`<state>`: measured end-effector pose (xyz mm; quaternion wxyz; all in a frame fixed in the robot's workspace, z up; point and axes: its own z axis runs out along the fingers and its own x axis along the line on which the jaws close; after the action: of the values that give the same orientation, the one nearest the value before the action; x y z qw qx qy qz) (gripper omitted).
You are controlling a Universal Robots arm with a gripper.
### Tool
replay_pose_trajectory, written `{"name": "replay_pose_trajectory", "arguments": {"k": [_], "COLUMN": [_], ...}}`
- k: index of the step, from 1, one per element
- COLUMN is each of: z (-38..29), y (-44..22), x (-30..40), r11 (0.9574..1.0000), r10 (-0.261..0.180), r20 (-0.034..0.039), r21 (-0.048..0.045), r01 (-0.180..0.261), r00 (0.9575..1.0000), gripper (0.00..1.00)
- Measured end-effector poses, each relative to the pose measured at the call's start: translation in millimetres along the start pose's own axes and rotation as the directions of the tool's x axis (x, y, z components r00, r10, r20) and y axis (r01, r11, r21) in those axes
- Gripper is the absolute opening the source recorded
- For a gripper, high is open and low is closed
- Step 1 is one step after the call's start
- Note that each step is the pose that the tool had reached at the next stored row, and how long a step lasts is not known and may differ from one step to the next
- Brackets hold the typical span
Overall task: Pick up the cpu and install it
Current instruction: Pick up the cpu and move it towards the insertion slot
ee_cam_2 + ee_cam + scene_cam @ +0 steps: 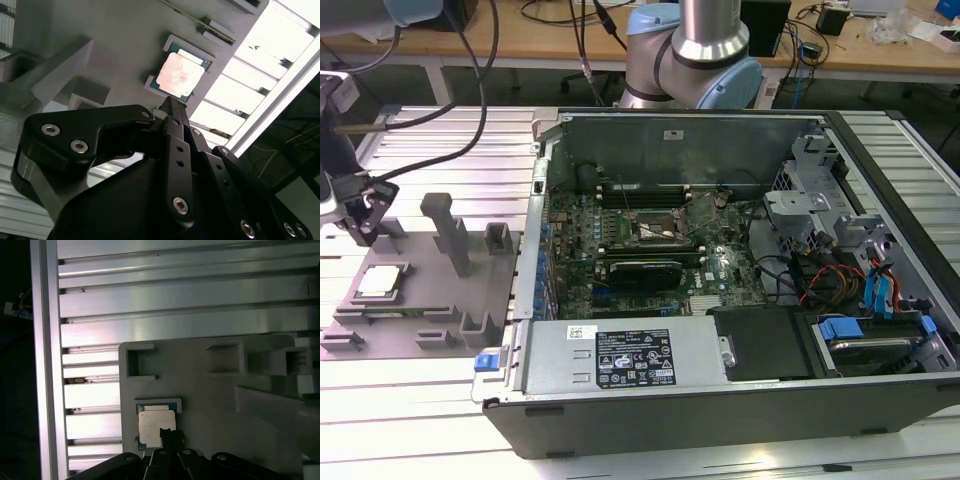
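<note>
The pincer point(365, 236) hangs over the grey tray point(438, 300) at the exterior view's left, above the slatted desk point(410, 410) and well apart from the open case point(670, 135) on the right. Its fingers look pressed together into one narrow tip with nothing between them.

The cpu point(378, 281) lies flat in a shallow pocket of the tray, at its left end. It sits below the pincer and slightly to the near side, with a clear gap of air between the two. In both wrist views the tip point(170, 103) points down at the near edge of the chip point(180, 75), not over its centre.

The chip is slightly longer than it is wide, and its edges run parallel to the tray's walls. Its top is a pale, silvery plate with rounded corners. A thin rim of darker board shows around it in the first wrist view point(156, 427). It looks untouched in its seat. The socket point(655, 228) on the board inside the case is far off to the right.
</note>
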<state>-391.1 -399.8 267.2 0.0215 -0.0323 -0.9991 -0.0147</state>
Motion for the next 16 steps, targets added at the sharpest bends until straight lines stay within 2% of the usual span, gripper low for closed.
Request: {"name": "replay_pose_trajectory", "arguments": {"k": [8,16], "z": [10.2,20.2], "y": [-0.7,-1.5], "x": [4.0,7.0], "r11": [0.999,0.9975], "r10": [-0.045,-0.07], "r20": [-0.0013,-0.0019], "r21": [0.0044,0.008], "r01": [0.045,0.07], "r00": [0.999,0.9976], "gripper": [0.11,0.11]}}
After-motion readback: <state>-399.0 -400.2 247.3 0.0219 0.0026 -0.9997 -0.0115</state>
